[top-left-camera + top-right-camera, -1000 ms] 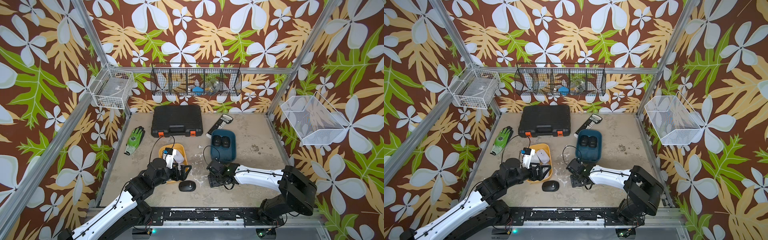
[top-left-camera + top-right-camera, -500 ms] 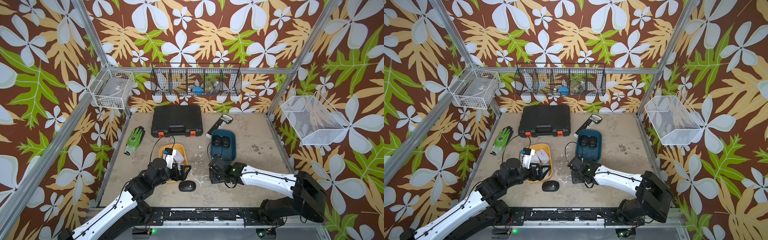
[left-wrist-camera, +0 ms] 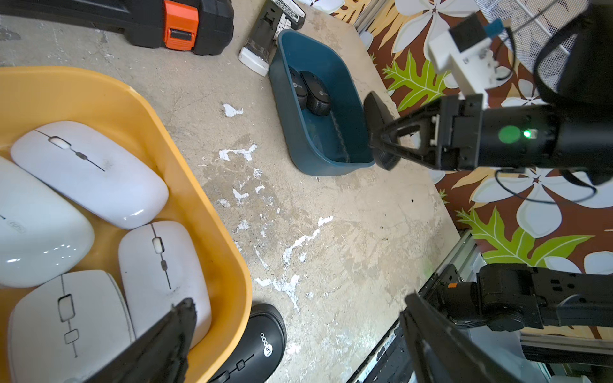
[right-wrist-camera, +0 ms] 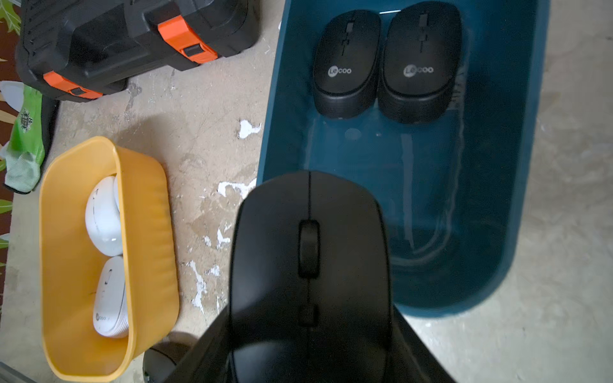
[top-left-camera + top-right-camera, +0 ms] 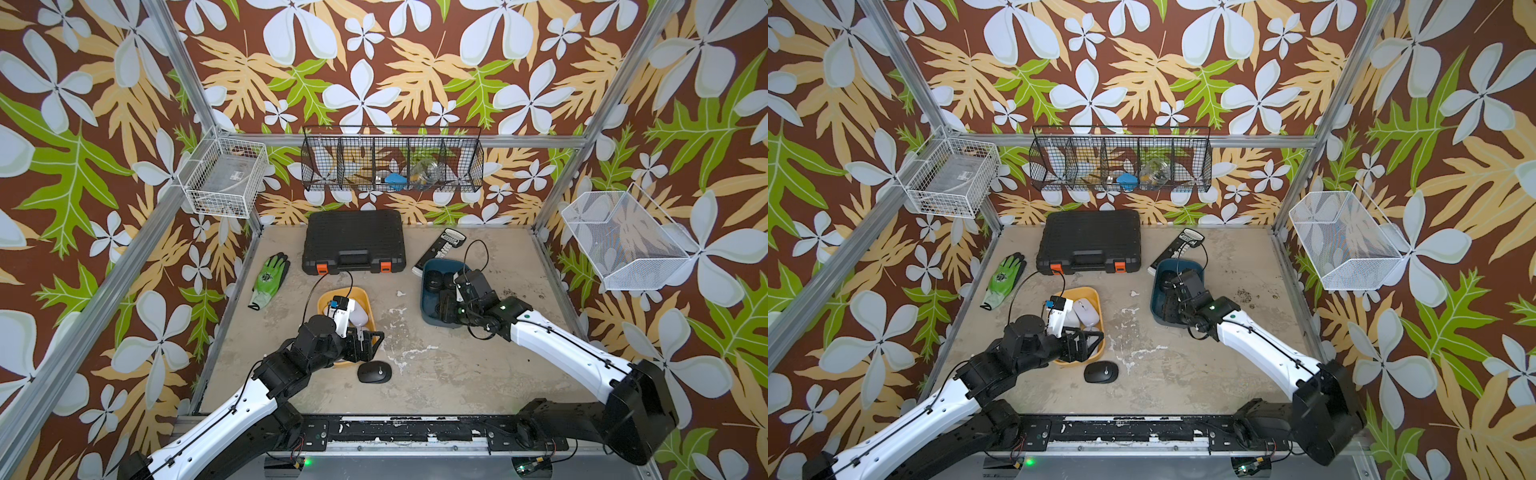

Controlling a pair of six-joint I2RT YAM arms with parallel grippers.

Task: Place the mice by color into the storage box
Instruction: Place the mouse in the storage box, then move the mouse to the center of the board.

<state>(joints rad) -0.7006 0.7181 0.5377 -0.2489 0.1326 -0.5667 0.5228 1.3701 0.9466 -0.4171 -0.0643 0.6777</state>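
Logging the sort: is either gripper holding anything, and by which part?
Right gripper holds a black mouse by its two sides; left gripper is open and empty.

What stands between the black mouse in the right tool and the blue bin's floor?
Nothing visible does. The black mouse held by the right tool hangs over the near end of the blue bin, where the floor is bare; the two black mice inside lie together at the far end.

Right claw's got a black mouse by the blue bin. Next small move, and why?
Probably lower the right claw and release the matte black mouse into the dark blue plastic bin: its near half is bare, two black mice fill the far end.
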